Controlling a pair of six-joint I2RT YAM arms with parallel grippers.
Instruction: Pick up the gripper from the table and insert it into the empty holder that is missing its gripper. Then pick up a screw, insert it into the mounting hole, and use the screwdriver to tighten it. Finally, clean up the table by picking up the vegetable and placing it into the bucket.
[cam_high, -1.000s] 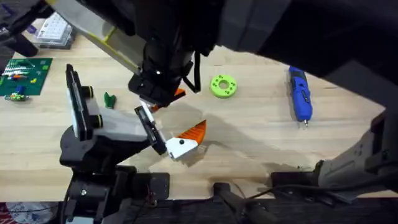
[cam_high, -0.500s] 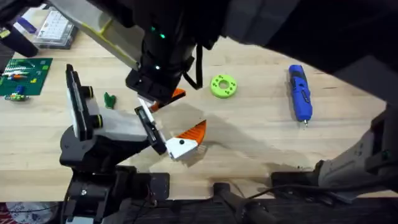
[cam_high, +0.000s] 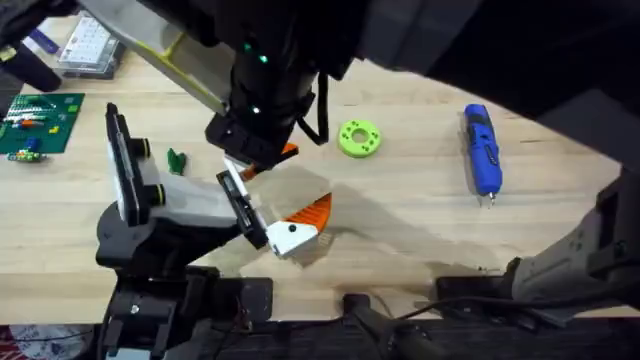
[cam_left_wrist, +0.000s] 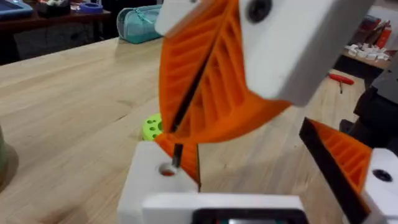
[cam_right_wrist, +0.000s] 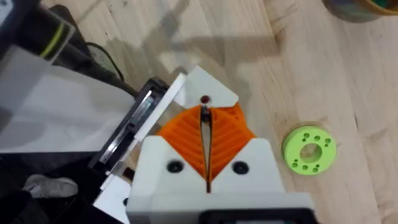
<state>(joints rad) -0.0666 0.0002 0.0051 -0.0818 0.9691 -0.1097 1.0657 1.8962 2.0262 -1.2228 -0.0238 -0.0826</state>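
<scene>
Pinches the thin dark screw (cam_right_wrist: 204, 121) in the clenched right hand (cam_right_wrist: 205, 162), tip right at the red-ringed mounting hole (cam_right_wrist: 204, 100) in the white block (cam_right_wrist: 208, 87) at the holder (cam_high: 190, 205), left of centre overhead. Looks like screw insertion under way; next calls for a straight push down, then fetching the screwdriver (cam_high: 482, 150) at upper right. Pale wooden counter (cam_high: 400, 220), lime-green ring (cam_high: 359, 138) nearby; cluttered benches behind.
</scene>
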